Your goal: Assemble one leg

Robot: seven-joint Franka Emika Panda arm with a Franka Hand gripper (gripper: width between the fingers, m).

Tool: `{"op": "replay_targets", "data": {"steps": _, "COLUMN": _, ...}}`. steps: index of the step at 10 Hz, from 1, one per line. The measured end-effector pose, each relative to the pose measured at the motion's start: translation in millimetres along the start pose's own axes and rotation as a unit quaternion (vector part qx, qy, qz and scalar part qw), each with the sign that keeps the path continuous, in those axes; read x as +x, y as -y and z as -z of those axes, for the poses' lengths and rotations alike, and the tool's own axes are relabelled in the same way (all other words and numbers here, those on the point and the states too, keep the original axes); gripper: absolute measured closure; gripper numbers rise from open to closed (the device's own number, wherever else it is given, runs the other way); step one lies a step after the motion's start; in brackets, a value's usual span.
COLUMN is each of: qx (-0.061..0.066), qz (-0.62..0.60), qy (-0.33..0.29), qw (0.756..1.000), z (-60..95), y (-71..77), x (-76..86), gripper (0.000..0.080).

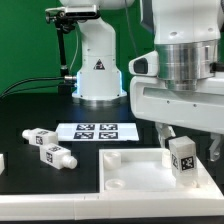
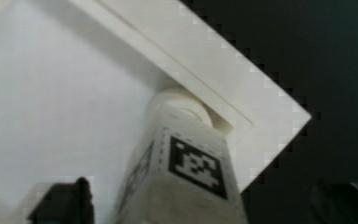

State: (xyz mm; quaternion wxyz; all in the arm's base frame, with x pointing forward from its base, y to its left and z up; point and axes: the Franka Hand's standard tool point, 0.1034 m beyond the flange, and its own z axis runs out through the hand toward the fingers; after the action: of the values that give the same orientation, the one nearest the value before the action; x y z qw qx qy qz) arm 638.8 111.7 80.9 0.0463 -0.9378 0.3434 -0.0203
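My gripper (image 1: 188, 143) is open around a white leg (image 1: 184, 160) with a black-and-white tag, which stands upright at the right part of the large flat white panel (image 1: 130, 178). In the wrist view the leg (image 2: 190, 160) runs between my dark fingers (image 2: 64, 203), its far end close to a corner of the panel (image 2: 69, 90). Two more legs (image 1: 40, 137) (image 1: 57, 155) lie on the black table at the exterior view's left.
The marker board (image 1: 90, 131) lies on the table behind the panel. The arm's white base (image 1: 98, 65) stands at the back. A white object (image 1: 2, 160) sits at the exterior view's left edge. The panel has round holes (image 1: 113, 157) near its left corners.
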Motion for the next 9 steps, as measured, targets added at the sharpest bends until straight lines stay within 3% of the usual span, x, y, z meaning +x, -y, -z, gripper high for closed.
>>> {"op": "replay_targets", "data": {"steps": 3, "qx": -0.008, "qz": 0.126, "qy": -0.002, "qw": 0.992, "z": -1.0, "y": -3.0, "x": 2.7, "gripper": 0.0152}}
{"op": "replay_targets", "data": {"steps": 5, "qx": -0.025, "qz": 0.281, "qy": -0.012, "qw": 0.959, "z": -1.0, "y": -1.0, "x": 7.5, "gripper": 0.015}}
{"op": "replay_targets", "data": {"steps": 6, "qx": -0.025, "qz": 0.322, "qy": -0.011, "qw": 0.946, "z": -1.9, "y": 0.9, "x": 6.0, "gripper": 0.015}}
{"op": "replay_targets", "data": {"steps": 7, "qx": -0.025, "qz": 0.292, "qy": -0.011, "qw": 0.956, "z": -2.2, "y": 0.7, "x": 6.0, "gripper": 0.015}}
{"op": "replay_targets", "data": {"steps": 8, "qx": -0.025, "qz": 0.293, "qy": -0.011, "qw": 0.956, "z": -2.2, "y": 0.2, "x": 6.5, "gripper": 0.028}}
{"op": "replay_targets", "data": {"steps": 9, "qx": -0.024, "qz": 0.273, "qy": -0.011, "qw": 0.962, "z": -2.3, "y": 0.3, "x": 6.3, "gripper": 0.028}}
